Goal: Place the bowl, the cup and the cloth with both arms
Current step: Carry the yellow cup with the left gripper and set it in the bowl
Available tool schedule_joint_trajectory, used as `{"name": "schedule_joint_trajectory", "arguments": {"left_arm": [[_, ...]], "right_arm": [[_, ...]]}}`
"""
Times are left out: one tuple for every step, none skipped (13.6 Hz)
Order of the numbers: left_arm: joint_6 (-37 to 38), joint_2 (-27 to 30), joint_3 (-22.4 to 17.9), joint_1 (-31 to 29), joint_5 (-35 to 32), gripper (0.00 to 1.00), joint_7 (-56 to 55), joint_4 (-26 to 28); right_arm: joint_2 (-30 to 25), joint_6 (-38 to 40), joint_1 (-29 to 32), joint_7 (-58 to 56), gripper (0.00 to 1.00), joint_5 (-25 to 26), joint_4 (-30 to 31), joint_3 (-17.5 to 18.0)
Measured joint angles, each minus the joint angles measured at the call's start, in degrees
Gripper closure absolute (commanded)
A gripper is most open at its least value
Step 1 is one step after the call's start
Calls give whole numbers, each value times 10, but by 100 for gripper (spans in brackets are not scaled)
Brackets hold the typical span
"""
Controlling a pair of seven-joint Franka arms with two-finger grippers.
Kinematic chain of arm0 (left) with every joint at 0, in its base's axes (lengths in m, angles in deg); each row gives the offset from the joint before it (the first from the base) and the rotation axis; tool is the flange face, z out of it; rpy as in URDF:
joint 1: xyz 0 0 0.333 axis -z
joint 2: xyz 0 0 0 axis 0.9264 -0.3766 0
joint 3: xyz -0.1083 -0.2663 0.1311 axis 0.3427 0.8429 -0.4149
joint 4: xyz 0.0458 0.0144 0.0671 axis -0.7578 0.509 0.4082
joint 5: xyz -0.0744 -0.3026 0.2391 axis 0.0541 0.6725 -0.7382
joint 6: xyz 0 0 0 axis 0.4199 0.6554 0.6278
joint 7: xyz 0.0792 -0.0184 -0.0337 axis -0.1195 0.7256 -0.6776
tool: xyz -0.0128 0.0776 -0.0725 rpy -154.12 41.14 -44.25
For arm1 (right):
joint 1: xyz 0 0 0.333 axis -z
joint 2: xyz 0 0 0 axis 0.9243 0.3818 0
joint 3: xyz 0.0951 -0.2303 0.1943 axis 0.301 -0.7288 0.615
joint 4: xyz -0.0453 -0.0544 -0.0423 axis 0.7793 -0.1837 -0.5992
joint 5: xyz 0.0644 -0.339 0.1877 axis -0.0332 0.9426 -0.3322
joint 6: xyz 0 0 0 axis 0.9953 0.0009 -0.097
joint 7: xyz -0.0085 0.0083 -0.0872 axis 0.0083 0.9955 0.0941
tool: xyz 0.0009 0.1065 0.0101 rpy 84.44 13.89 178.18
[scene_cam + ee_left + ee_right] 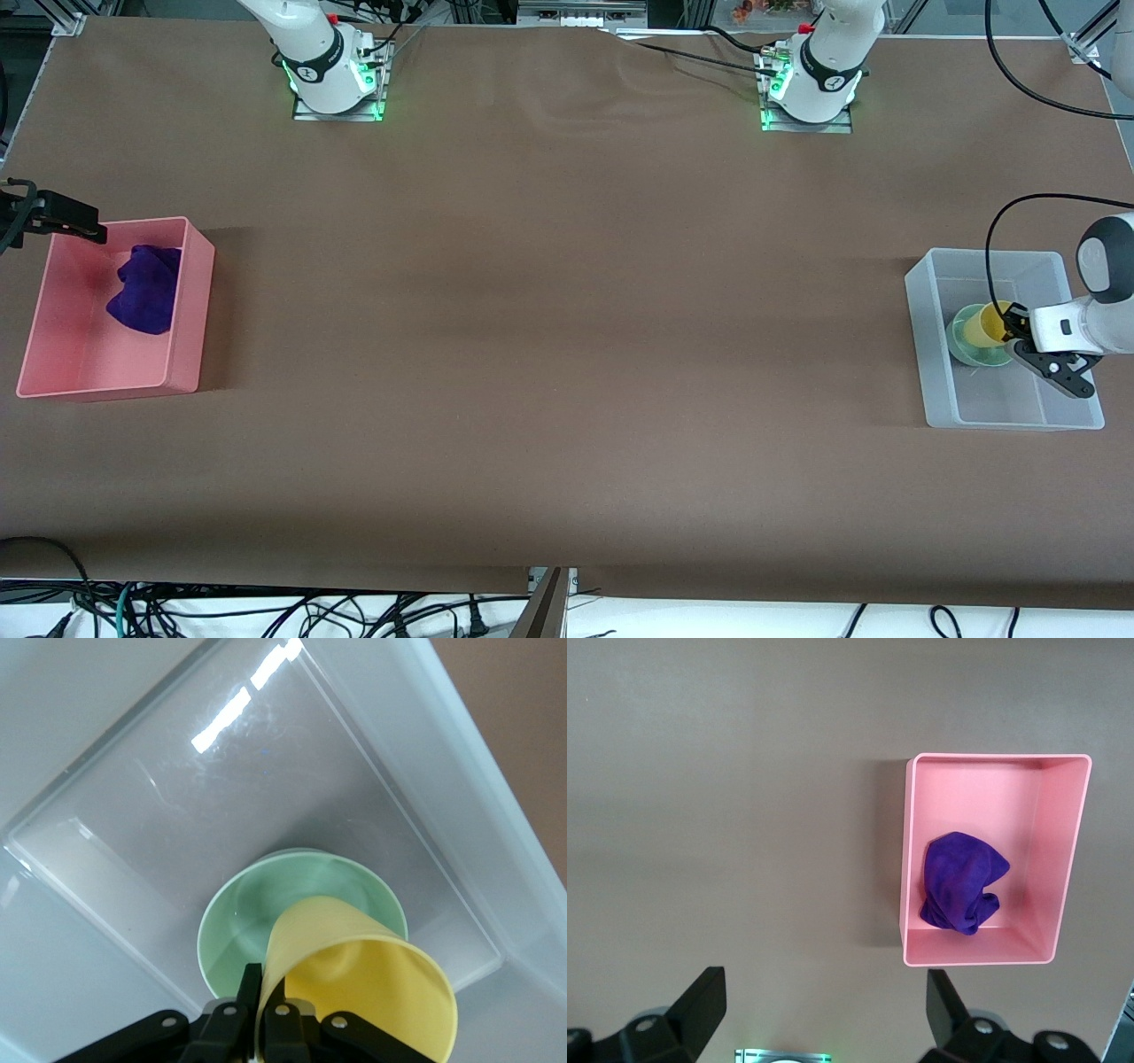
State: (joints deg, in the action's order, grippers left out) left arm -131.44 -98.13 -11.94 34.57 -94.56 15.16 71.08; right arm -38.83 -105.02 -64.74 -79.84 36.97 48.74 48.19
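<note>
The brown counter [549, 337] carries a pink bin [190, 354] at the right arm's end, holding the purple cloth [146, 288]. The right claw [824, 1010], spread wide and empty, hangs high over the counter. In the clear bin [939, 390], the left claw [263, 1010] pinches the yellow cup's [372, 983] wall, tilting it into the mint-green bowl [257, 912], probably to nest it.

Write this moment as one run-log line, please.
left gripper: shut on cup, over bowl in clear bin | right gripper: open | cloth: in pink bin
</note>
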Motion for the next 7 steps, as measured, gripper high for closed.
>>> {"name": "schedule_joint_trajectory", "arguments": {"left_arm": [[-1, 3, 2, 0, 0, 0, 1, -1], [-1, 9, 4, 0, 0, 0, 7, -3], [0, 22, 8, 0, 0, 0, 16, -5], [8, 37, 15, 0, 0, 0, 18, -7], [32, 54, 30, -1, 4, 0, 17, -13], [71, 72, 49, 0, 16, 0, 5, -25], [116, 88, 66, 1, 39, 0, -18, -43]], "right_arm": [[0, 0, 0, 0, 0, 0, 0, 0], [0, 0, 0, 0, 0, 0, 0, 0], [0, 0, 0, 0, 0, 0, 0, 0], [0, 0, 0, 0, 0, 0, 0, 0], [0, 0, 0, 0, 0, 0, 0, 0], [0, 0, 0, 0, 0, 0, 0, 0], [0, 0, 0, 0, 0, 0, 0, 0]]}}
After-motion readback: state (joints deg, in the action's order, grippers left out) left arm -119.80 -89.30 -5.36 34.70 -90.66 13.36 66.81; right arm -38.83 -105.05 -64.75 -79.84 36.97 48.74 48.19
